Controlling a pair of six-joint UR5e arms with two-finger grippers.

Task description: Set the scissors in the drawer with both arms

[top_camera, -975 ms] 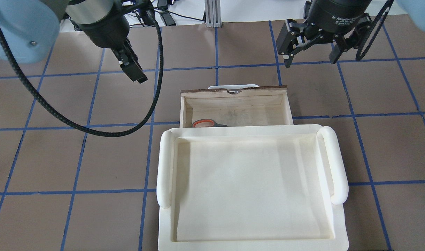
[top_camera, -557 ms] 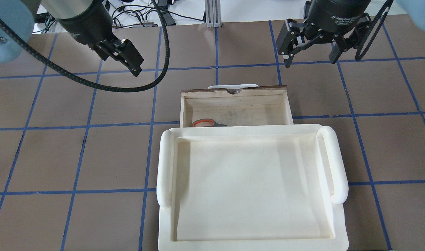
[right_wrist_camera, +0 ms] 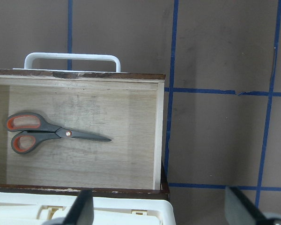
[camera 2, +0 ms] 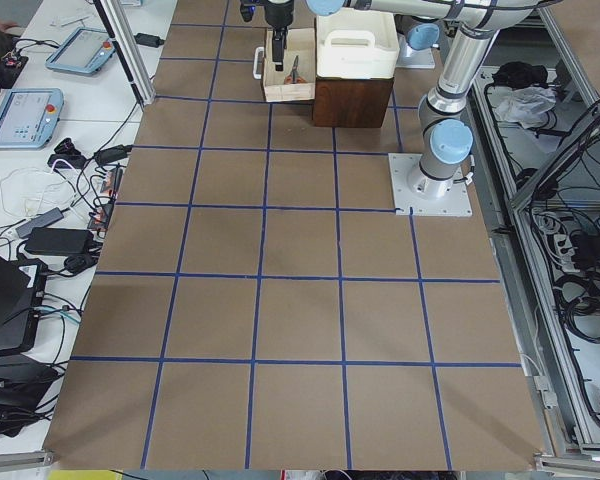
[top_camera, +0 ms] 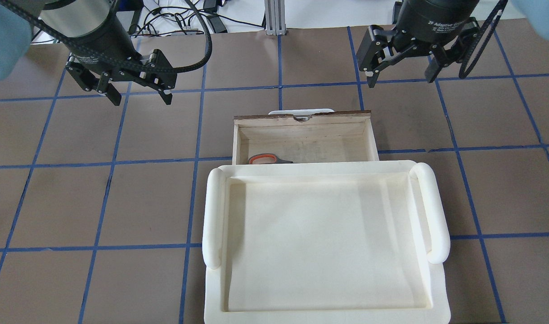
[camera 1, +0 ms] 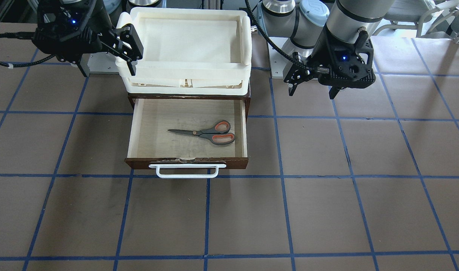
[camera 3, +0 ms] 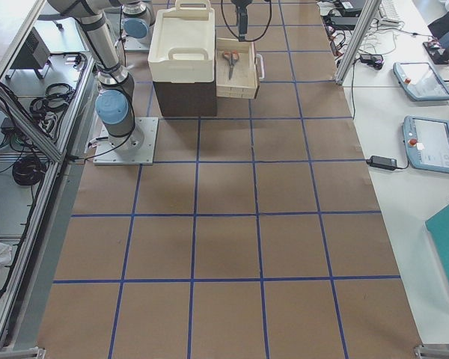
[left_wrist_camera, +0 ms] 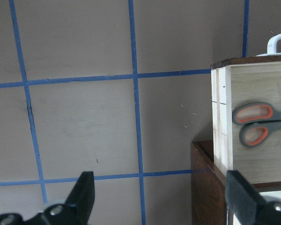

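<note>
**Scissors [camera 1: 207, 133] lie in drawer [camera 1: 237, 163]**

Pair lies flat on the pale ply floor, blades shut, tips twd robot's R, loops twd its L. Small pair: slim grey blades, grey loops lined orange-red, orange pivot dot. The drawer is dk brown w/ white bar handle and sticks out from under cream tray [camera 1: 184, 87]. L gripper [top_camera: 141, 100] & R gripper [top_camera: 401, 81] hang above table either side, fingers spread wide, holding nothing.
</note>
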